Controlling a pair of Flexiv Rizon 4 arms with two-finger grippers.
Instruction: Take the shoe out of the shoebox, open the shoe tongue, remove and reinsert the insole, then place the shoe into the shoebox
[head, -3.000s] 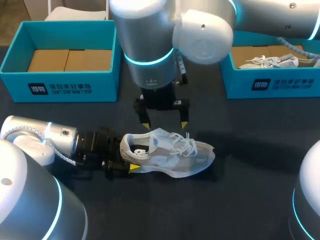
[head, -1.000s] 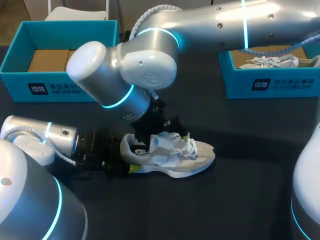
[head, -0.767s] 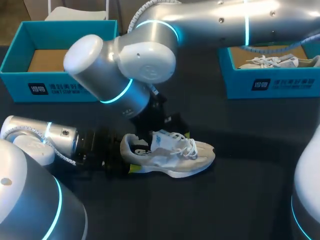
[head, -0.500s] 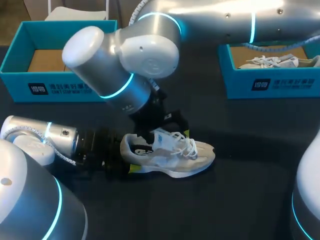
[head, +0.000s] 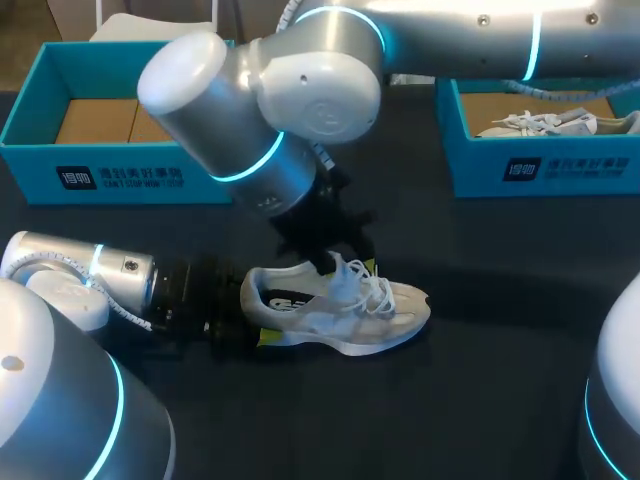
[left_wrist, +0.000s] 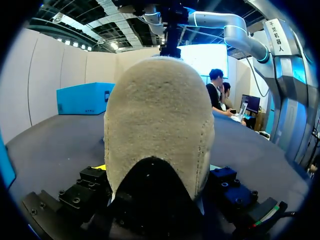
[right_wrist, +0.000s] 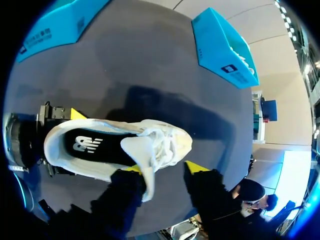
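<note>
Over the last three seconds the right arm (head: 270, 110) has swung from standing upright above the shoe (head: 350, 310) to leaning over it. Its thick wrist is now toward the left shoebox (head: 120, 180), and its pincer has come down to the shoe's opening. The shoe and the left arm (head: 80, 275) have kept their places.

The right arm's bulk covers the near corner of the left shoebox and hides most of its own pincer from above. The dark table (head: 480, 400) carries two teal boxes at the far edge. The left shoebox shows only cardboard inside, and the right shoebox (head: 560, 170) holds a second shoe (head: 535, 123).

The shoe lies on its sole mid-table, well apart from both boxes, toe toward the right shoebox. The left gripper (head: 250, 315) is clamped on its heel (left_wrist: 157, 125), which blocks nearly everything ahead in the left wrist view.

The right gripper (right_wrist: 165, 168) is closing over the laces (head: 372, 285), still half open and grasping nothing. The raised tongue (right_wrist: 142, 157) lies against one finger only. The black insole (right_wrist: 95, 145) sits inside the shoe.
</note>
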